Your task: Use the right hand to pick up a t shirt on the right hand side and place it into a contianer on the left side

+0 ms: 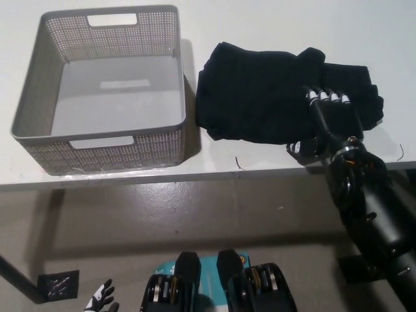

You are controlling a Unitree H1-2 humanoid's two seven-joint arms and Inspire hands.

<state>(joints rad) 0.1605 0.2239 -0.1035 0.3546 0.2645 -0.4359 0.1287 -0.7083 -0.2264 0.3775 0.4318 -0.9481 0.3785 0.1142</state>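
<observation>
Black right robot hand [325,123]: fingers spread over crumpled black cloth t-shirt [273,97], ctr-right. Risk: shallow grab, shirt slips short of grey perforated plastic basket [39,91].

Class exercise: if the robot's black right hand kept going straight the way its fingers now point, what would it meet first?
Probably the black t-shirt: the right hand already lies over its right part, fingers spread, pointing up the picture. Height above the cloth is unclear.
</observation>
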